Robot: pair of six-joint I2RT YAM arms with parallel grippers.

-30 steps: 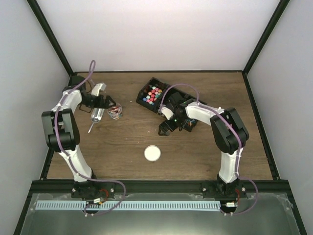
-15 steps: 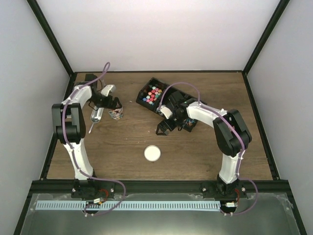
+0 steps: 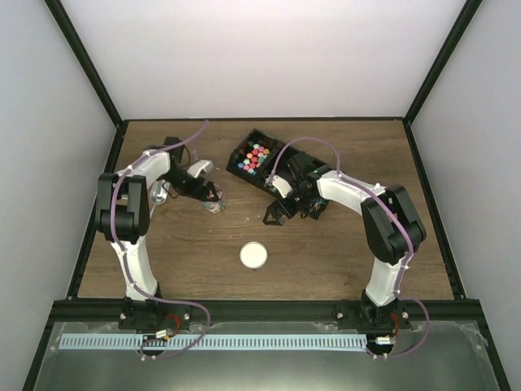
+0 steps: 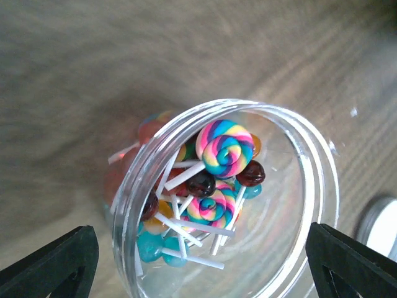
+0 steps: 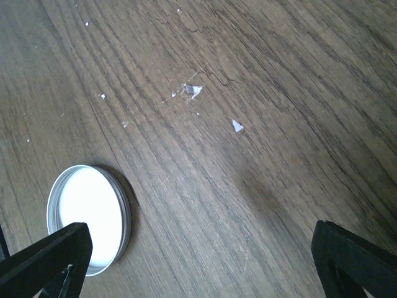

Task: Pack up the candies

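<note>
1. Nearest the arms, mid-table point(image 3: 342, 261), the white lid point(image 3: 254, 256) lies flat and alone. It's off the jar, I'd say so the mouth is free for filling.
2. A little farther and to the right, the right claw point(image 3: 275, 215) hangs low over bare wood, fingers spread wide with nothing between them. Its wrist view shows only wood grain and the lid off to one side. Ready for a pick, by my reading.
3. Left of it, the left claw point(image 3: 210, 195) has the clear jar point(image 4: 248, 107) between its fingers, which are open and not gripping the glass. The mouth is open, and inside are the candies point(image 4: 224, 148): swirl lollipops on white sticks, with dark and teal sweets. A grip would likely steady the jar within the other arm's reach.
4. Farthest back sits the black tray point(image 3: 244, 145), just beyond the right claw, with more candies point(image 3: 254, 156) in it. Packing's partway, I judge: those go in the jar, then the lid.
</note>
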